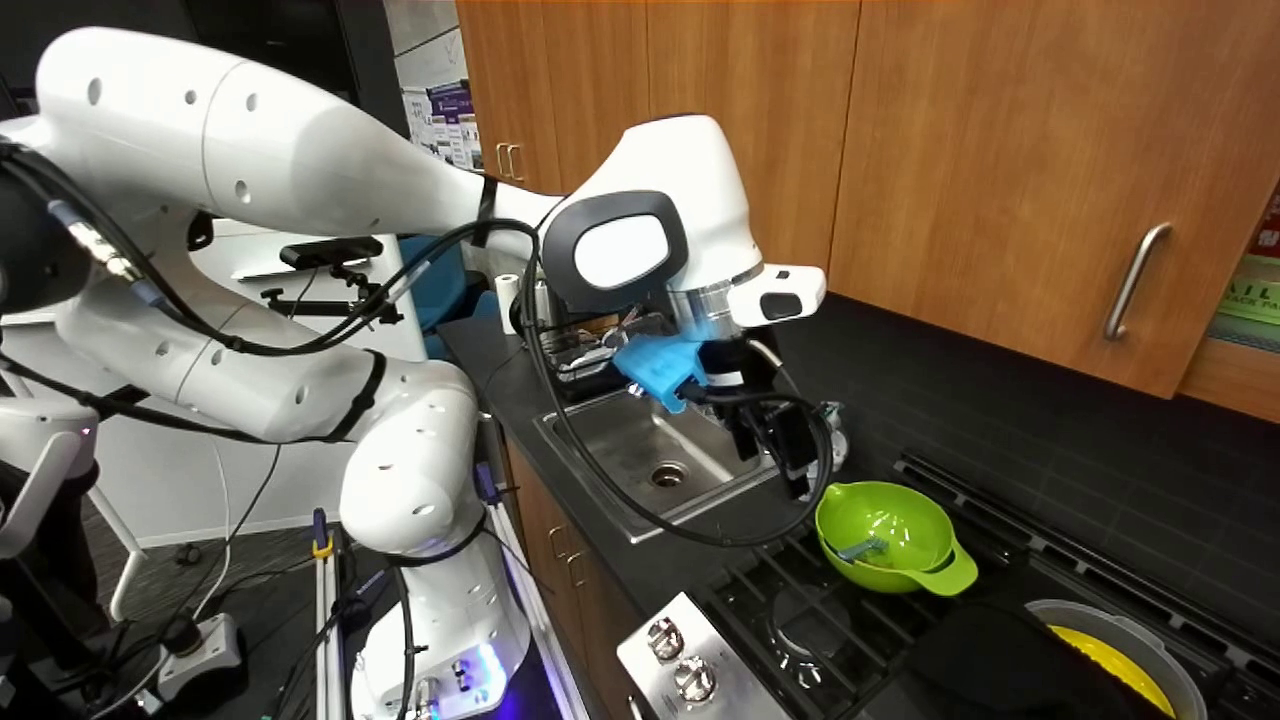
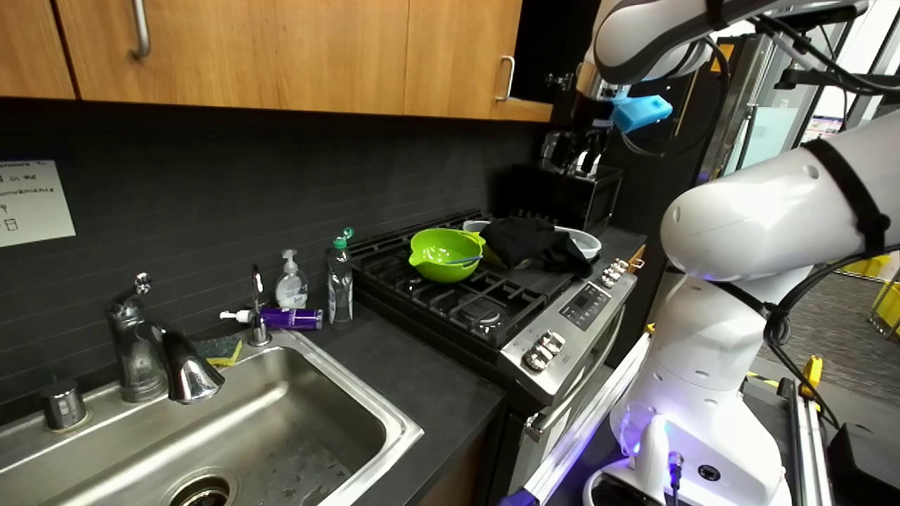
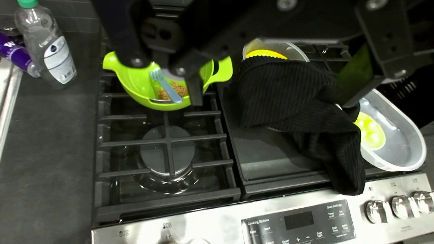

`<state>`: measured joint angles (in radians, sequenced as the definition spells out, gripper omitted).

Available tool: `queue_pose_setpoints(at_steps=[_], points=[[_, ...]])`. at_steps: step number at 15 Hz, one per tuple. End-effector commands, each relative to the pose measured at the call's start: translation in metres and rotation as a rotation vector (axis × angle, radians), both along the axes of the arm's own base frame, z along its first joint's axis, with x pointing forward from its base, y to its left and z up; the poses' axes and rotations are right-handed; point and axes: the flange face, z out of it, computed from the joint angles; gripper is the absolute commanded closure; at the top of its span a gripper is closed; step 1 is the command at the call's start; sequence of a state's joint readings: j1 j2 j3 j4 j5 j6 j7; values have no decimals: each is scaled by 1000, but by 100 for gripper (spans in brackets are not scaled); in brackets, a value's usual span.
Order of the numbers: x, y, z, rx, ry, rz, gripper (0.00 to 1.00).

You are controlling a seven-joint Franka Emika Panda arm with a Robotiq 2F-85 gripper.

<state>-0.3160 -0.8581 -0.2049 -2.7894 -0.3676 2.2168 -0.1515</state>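
My gripper stands wide open above the stove, with nothing between its fingers. Below it in the wrist view lies a black ribbed cloth, draped over the dark middle of the stovetop. The cloth partly hides a round translucent container with something yellow in it. To the right, an oval translucent container holds a yellow-green thing. A green bowl sits on the left burners, holding a light blue fork and brown grains. In both exterior views the gripper is raised clear of these things.
A metal sink with a faucet is set into the dark counter. Beside the stove stands a clear bottle, near a purple bottle lying down. Wooden cabinets overhang the counter; a black microwave stands past the stove.
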Motion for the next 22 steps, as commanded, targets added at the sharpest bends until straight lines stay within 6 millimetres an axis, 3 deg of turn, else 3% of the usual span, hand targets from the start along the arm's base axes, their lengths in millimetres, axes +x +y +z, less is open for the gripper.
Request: queue_pose_setpoints(at_steps=[1,4,10,22], points=[[1,0,0,0,3,0,0],[0,-14,-5,19,19,-34,0],[-3,-10,-10,85,9,0,0],[35,77,-12,118,41,280,0]])
